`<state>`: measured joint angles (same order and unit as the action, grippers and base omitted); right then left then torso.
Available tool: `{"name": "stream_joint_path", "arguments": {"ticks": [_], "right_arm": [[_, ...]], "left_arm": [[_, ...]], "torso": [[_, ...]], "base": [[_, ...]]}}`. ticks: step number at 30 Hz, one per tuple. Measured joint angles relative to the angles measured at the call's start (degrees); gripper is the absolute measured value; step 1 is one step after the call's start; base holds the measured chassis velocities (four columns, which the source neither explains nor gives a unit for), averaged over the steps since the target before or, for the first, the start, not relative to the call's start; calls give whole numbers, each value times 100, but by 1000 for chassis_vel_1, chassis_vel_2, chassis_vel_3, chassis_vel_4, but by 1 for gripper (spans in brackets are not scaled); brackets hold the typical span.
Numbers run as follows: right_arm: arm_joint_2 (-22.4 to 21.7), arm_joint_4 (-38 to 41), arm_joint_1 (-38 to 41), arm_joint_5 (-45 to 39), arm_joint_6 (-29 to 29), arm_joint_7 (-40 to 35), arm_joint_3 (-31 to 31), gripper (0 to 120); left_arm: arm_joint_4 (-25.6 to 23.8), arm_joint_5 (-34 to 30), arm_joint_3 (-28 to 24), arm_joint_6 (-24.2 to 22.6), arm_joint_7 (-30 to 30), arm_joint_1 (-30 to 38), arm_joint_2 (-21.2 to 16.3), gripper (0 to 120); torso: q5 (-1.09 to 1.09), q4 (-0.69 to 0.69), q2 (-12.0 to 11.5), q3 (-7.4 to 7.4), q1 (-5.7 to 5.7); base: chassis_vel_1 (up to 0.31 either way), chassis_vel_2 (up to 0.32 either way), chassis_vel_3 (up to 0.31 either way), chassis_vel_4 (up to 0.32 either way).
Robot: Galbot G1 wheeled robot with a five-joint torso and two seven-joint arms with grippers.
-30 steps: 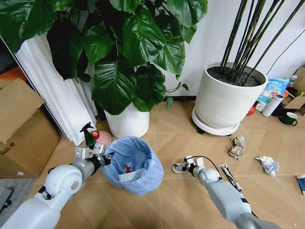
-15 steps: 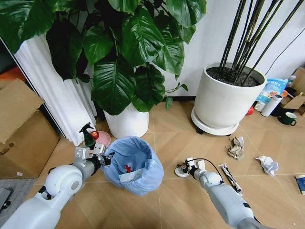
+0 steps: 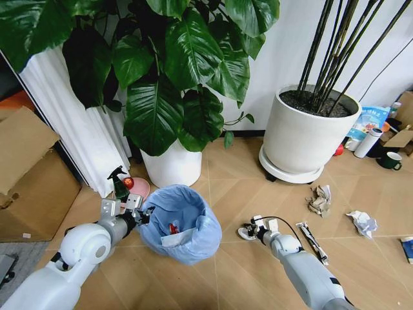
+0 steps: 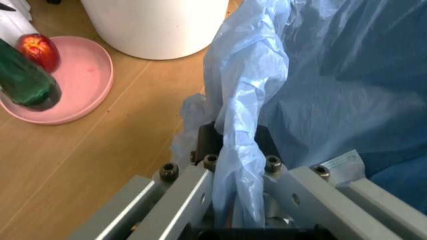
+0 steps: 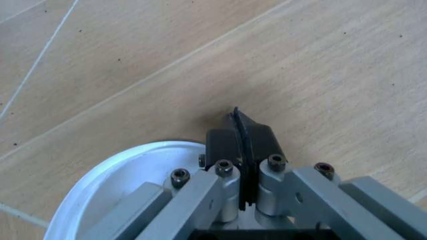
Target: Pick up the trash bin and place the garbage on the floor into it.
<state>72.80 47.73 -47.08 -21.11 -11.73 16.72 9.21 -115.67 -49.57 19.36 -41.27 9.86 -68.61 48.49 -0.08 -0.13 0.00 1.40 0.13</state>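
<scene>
Right gripper [image 3: 250,230] drawn back slightly, closed beside white disc [image 5: 127,185], left gripper [image 3: 143,213] pinching trash bin [image 3: 184,223] liner.

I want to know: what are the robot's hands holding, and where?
Left gripper pinches the trash bin by its bag-covered rim. Right gripper is shut, holding nothing.

The bin [image 3: 184,223] wears a light-blue bag; red litter shows inside. The floor [image 3: 245,181] is tan wood in a chevron pattern. White disc [image 5: 127,192], one brown and one white paper wad [image 3: 363,223], a black-and-white striped wrapper [image 3: 312,240]. Pink plate [image 4: 80,82], red apple [image 4: 39,50], green bottle [image 4: 23,82]. Both plant pots [image 3: 310,135] are white.
</scene>
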Motion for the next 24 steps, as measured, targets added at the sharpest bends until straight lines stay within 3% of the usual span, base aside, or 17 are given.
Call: {"name": "stream_joint_path", "arguments": {"ticks": [7,14,24], "right_arm": [[-64,254,-155,-28,-24,0,115,0],[-553,1491,-605,-420,-123,-90,342,0],[-863,2396,-712,-532,32,-61,554,0]], "left_arm": [[-31,15,27,5,-32,-26,-20,0],[-68,29,65,5,-64,-106,-40,0],[-77,93,30,7,-106,-132,6,0]], "torso": [[1,-1,-2,2,1],[-2,-4,-2,1,2],[-2,-2,-2,0,1]], "base": [[0,0,0,0],[0,0,0,0],[0,0,0,0]]}}
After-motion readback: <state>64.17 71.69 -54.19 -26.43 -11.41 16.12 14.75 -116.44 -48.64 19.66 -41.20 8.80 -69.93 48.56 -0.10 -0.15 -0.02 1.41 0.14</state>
